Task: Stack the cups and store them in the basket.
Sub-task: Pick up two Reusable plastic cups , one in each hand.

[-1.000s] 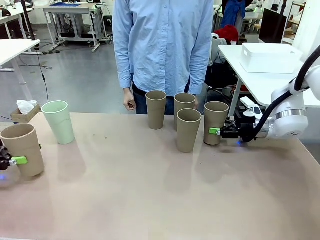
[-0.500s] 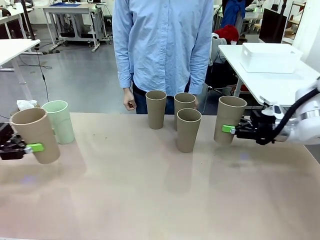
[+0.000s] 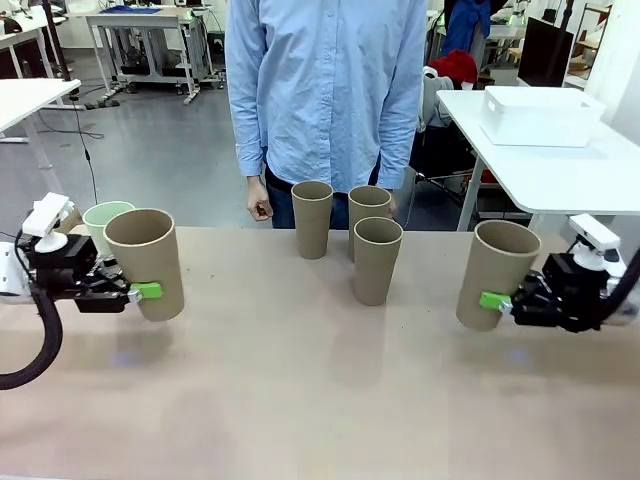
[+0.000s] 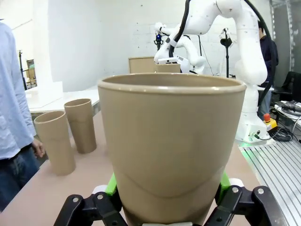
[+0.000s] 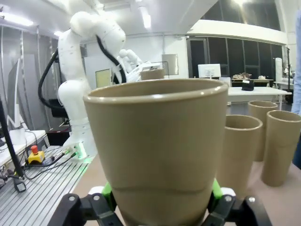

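Beige and matte, the table (image 3: pixel 300 400) spreads flat and wide, marked by a few small specks and by a soft shadow under each lifted tumbler. The left gripper (image 3: pixel 140 292) is clamped on a tan cup (image 3: pixel 146 258). Its green pads (image 4: pixel 111 184) press the lower wall from either side, and the cup sits between the fingers, tilted, mouth up, base clear of the surface. Just beyond those fingers, partly behind the held cup, the mint-green cup (image 3: pixel 101 217) stands on the table. The right gripper (image 3: pixel 497 300) grips a second tan cup (image 3: pixel 494 268) the same way, low on its wall, leaning slightly and off the table. Well past both sets of fingertips, near the far edge, three tan cups (image 3: pixel 377 260) stand upright and close together, two behind and one in front. A person in a light blue shirt (image 3: pixel 325 90) stands at the far side, one hand (image 3: pixel 259 208) hanging by the edge. The white basket (image 3: pixel 540 115) rests on a separate white table (image 3: pixel 560 165), farther back than the right fingers and well apart from every cup. Grey floor (image 3: pixel 160 150) and more white workbenches (image 3: pixel 140 20) fill the room behind.
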`<state>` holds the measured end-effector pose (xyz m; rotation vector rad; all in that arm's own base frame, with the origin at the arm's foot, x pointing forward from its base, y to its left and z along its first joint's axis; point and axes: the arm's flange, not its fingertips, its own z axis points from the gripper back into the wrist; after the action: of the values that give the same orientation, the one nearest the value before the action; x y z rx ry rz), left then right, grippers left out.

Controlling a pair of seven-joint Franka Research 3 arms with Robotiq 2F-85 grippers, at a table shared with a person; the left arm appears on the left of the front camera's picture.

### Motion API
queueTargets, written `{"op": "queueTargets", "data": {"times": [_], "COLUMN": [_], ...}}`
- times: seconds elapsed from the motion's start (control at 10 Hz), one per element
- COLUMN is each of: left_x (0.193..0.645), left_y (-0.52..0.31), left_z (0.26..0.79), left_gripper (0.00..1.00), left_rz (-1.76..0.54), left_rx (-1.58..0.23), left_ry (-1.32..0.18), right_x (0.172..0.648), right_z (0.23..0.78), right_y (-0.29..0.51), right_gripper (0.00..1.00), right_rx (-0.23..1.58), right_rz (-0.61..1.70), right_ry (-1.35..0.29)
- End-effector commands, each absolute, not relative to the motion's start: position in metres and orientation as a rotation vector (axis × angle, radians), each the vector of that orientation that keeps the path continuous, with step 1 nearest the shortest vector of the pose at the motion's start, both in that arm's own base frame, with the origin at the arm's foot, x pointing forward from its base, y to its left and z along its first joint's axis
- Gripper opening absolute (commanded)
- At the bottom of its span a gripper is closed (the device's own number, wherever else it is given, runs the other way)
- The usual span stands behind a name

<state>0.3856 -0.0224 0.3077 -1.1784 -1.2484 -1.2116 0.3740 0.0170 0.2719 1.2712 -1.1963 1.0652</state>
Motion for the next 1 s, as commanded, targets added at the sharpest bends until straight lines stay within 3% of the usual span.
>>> {"op": "queueTargets", "data": {"times": [0.0,0.3,0.8,0.9], "left_x": [0.37,0.341,0.333,0.367], "left_y": [-0.044,-0.05,-0.053,-0.049], "left_z": [0.314,0.31,0.302,0.297], "left_gripper": [0.86,0.86,0.86,0.86], "left_rz": [-1.183,-1.216,-1.19,-1.202], "left_rx": [-1.188,-1.239,-1.297,-1.267], "left_ry": [-1.234,-1.233,-1.266,-1.211], "right_x": [0.353,0.337,0.334,0.359], "right_z": [0.273,0.276,0.283,0.285], "right_y": [0.013,0.01,0.013,0.009], "right_gripper": [0.84,0.84,0.84,0.84], "right_rx": [1.273,1.277,1.29,1.283], "right_rz": [1.122,1.147,1.208,1.123], "right_ry": [-1.23,-1.279,-1.245,-1.255]}}
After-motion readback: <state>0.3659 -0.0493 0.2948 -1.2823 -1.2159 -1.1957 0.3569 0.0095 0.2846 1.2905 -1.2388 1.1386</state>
